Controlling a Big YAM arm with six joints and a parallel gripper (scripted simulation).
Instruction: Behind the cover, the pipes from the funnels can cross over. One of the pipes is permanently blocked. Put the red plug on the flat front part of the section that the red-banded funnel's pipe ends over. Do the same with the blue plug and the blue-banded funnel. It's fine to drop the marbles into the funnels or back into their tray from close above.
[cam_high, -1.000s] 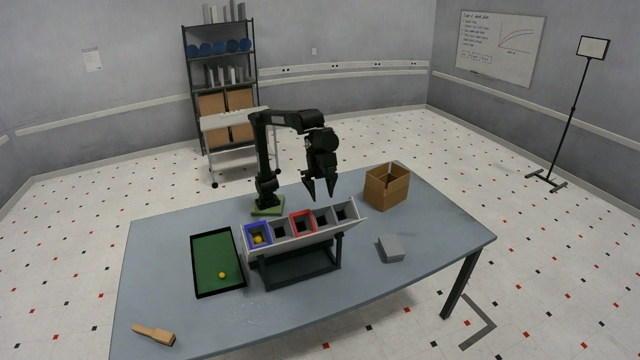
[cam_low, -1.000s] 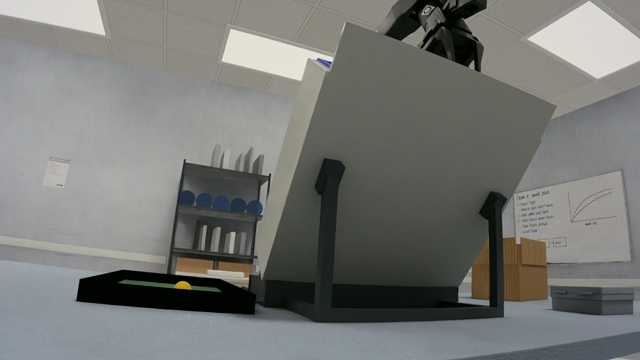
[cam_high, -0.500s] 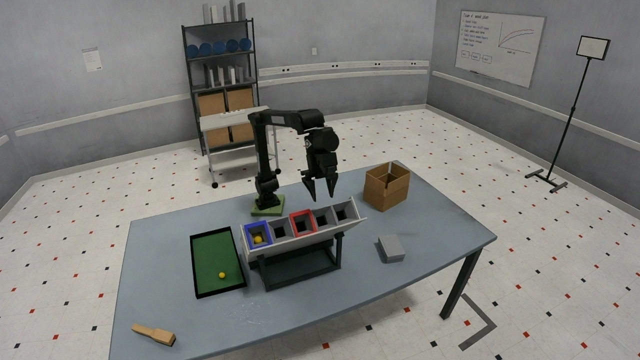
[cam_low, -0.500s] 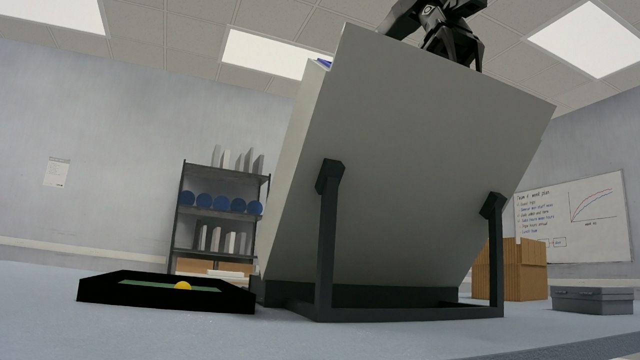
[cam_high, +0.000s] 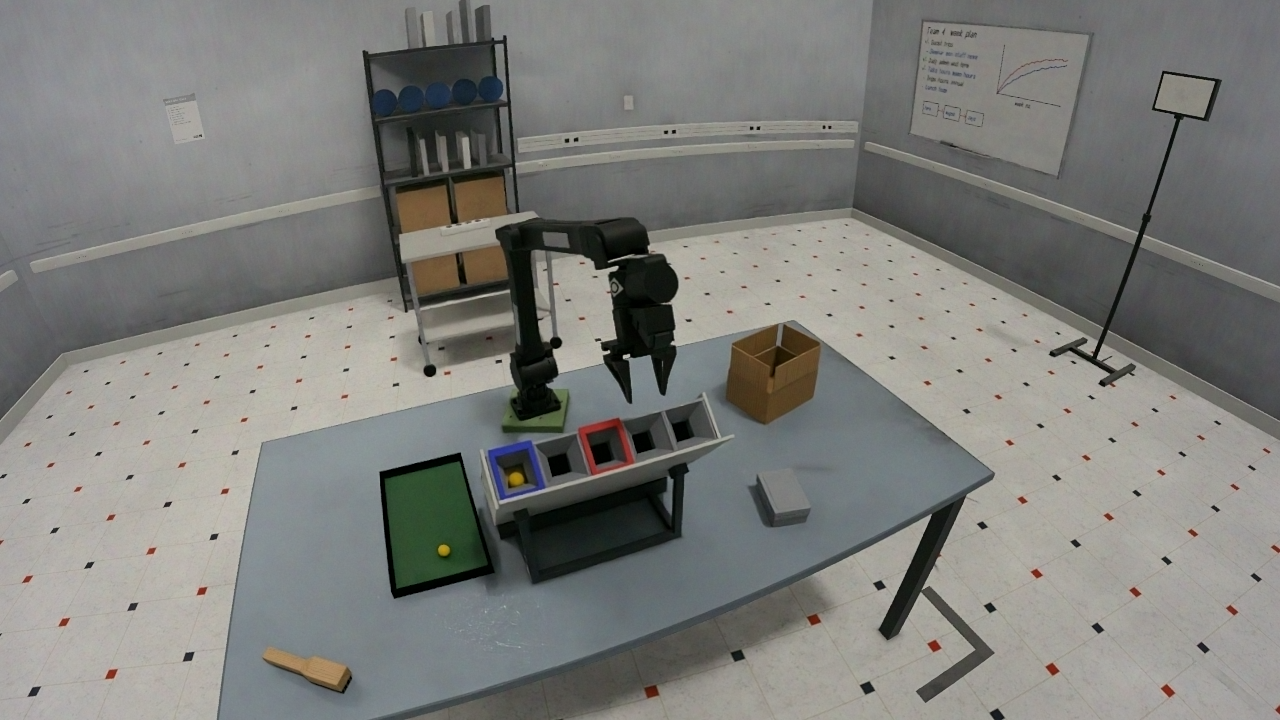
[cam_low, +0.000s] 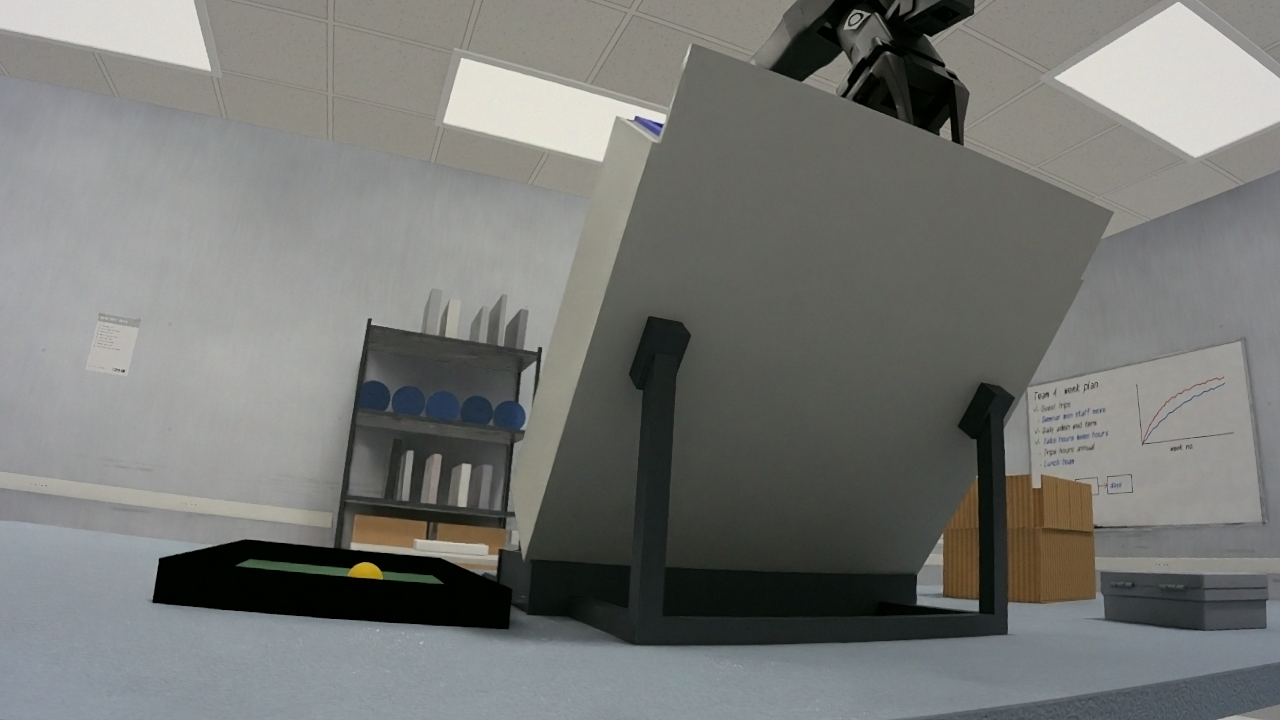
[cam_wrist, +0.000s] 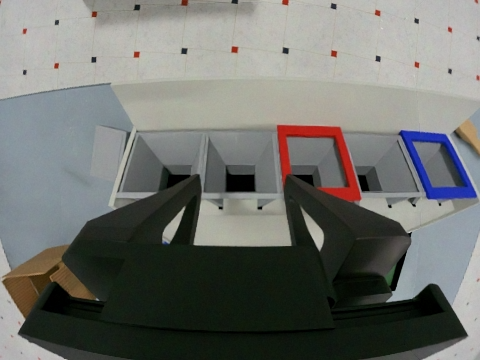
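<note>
A white rack of several funnels (cam_high: 604, 447) stands tilted on a black frame mid-table. The blue-banded funnel (cam_high: 514, 465) is at its left end, with a yellow marble (cam_high: 515, 479) sitting in it. The red-banded funnel (cam_high: 606, 445) is in the middle. My gripper (cam_high: 642, 380) hangs open and empty behind and above the rack, pointing down. In the wrist view my fingers frame a plain grey funnel, with the red funnel (cam_wrist: 314, 160) and the blue funnel (cam_wrist: 440, 164) to the right. A second marble (cam_high: 443, 550) lies in the green tray (cam_high: 432, 523). I see neither plug clearly.
A cardboard box (cam_high: 772, 371) stands at the back right of the table. A grey box (cam_high: 782, 497) lies right of the rack, and a wooden brush (cam_high: 307, 668) lies near the front left edge. The white cover (cam_low: 805, 358) hides the pipes.
</note>
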